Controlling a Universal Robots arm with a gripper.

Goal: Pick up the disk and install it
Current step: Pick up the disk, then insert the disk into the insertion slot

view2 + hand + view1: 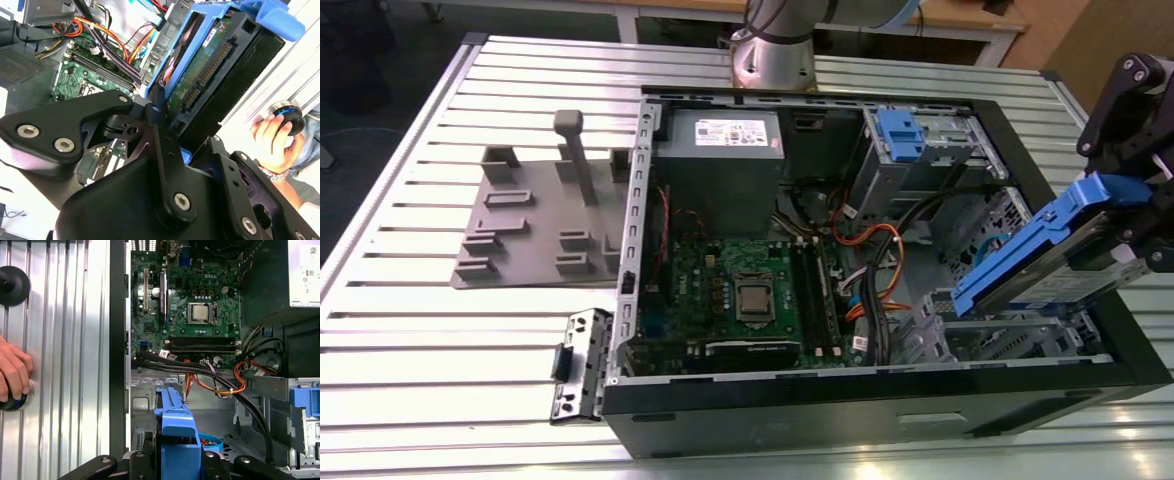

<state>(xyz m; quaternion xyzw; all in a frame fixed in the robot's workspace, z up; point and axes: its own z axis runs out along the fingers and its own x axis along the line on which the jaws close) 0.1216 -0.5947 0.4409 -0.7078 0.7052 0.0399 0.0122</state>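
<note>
Above the open case [854, 425], disk [1061, 265] in the tool [178, 462], cables [210, 374] nearby

Base [771, 50]: silver-grey cylindrical column. Gripper [175, 462]: matte black throughout. Link plates [55, 132]: flat, angular, with rounded ends, set on pivots. Screws [181, 201]: silver, round-headed, socket type. Housing [125, 210]: black, smooth, gently curved.

The exterior view looks steeply down on the counter [400, 330] and whole open case [854, 402]; both wrist views sit close over it, sharing its motherboard [75, 85] [200, 330].
</note>
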